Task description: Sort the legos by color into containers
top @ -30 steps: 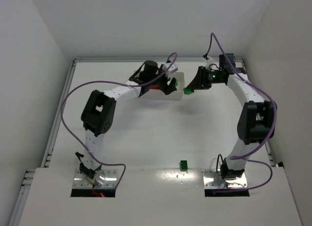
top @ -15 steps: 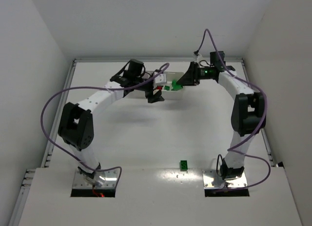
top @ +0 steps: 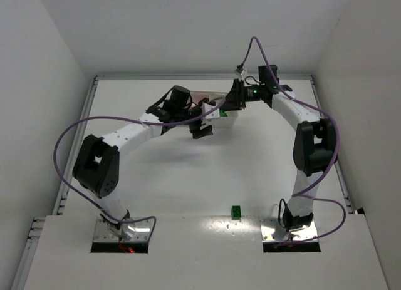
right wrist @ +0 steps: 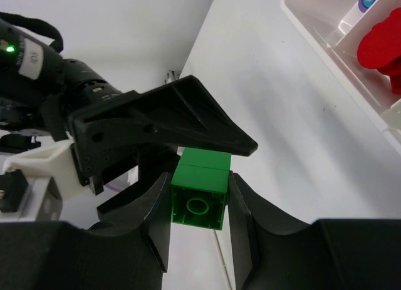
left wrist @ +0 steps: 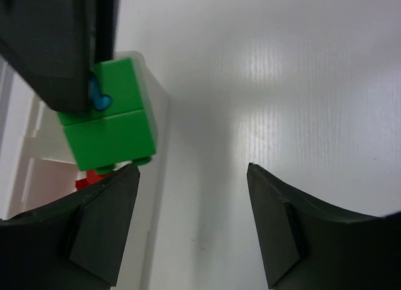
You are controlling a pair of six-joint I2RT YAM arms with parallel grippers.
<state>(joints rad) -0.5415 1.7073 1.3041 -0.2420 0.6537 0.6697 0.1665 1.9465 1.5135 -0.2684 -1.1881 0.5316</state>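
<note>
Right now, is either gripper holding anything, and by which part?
The right gripper holds a green lego, clamped by two opposite side faces. The left gripper is open and holds nothing.

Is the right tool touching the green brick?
Touching. The right wrist view shows the right tool pressing against both sides of the green brick, with no gap.
</note>
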